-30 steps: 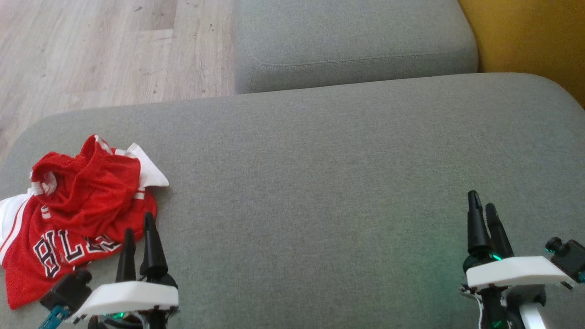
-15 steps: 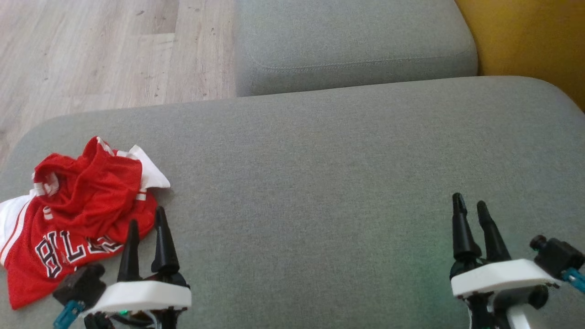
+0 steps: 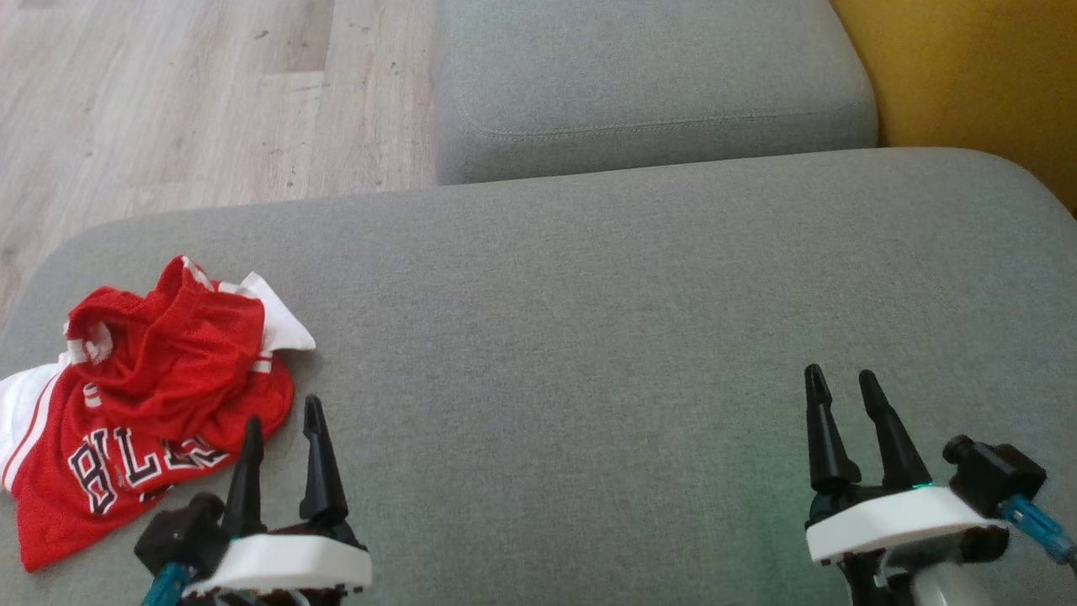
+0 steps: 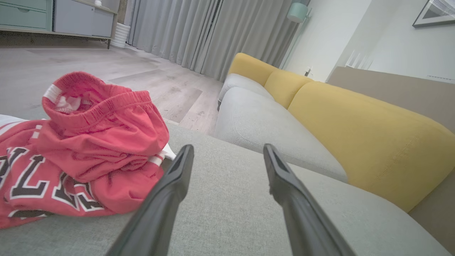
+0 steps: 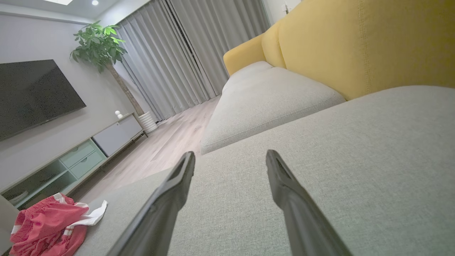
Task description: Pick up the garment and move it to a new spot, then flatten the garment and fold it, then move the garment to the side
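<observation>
Head view: crumpled red-and-white mesh garment point(image 3: 151, 404) heaped diagonally at the grey fabric sofa seat's point(image 3: 589, 320) left end. The left gripper point(image 3: 283, 411) is just beside it, the right gripper point(image 3: 840, 373) well apart. Wrist views: both jaws spread wide and empty, with a yellow cushioned backrest point(image 4: 355, 124) beyond.

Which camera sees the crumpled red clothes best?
The head view: nearly all the red garment shows from above, letters too. The left wrist view has it close but cut off; the right wrist view has it small in a corner.

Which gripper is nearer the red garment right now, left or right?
Left. The left gripper sits at the edge of the garment, jaws open; the right gripper is far off across the grey cushion, also open.
</observation>
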Controlling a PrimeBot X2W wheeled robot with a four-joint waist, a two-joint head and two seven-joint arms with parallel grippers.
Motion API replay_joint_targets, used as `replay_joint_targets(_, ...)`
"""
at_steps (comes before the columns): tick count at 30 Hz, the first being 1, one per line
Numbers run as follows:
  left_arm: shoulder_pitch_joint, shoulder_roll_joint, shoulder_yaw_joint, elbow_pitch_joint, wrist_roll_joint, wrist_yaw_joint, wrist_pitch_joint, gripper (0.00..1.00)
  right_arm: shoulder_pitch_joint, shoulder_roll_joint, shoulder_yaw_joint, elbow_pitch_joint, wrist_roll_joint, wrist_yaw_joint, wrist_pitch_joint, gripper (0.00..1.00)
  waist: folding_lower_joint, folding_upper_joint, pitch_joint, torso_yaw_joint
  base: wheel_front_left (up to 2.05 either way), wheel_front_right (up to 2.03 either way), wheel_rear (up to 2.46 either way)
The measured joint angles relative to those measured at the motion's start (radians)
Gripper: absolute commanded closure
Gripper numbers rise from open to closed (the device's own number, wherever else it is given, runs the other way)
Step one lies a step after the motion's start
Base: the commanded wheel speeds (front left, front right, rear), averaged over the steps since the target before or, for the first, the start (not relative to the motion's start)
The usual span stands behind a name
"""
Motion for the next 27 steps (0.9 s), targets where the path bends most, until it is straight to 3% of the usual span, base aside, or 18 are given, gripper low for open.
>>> replay_joint_targets(27,0.041,0.005,-0.034,0.004,0.322,0.016,-0.081,0.00,0.027,0.000,0.026,-0.005,-0.381,0.000,-0.080,0.00,0.0000,0.0000,-0.026,-0.007,0.00,0.00,0.00)
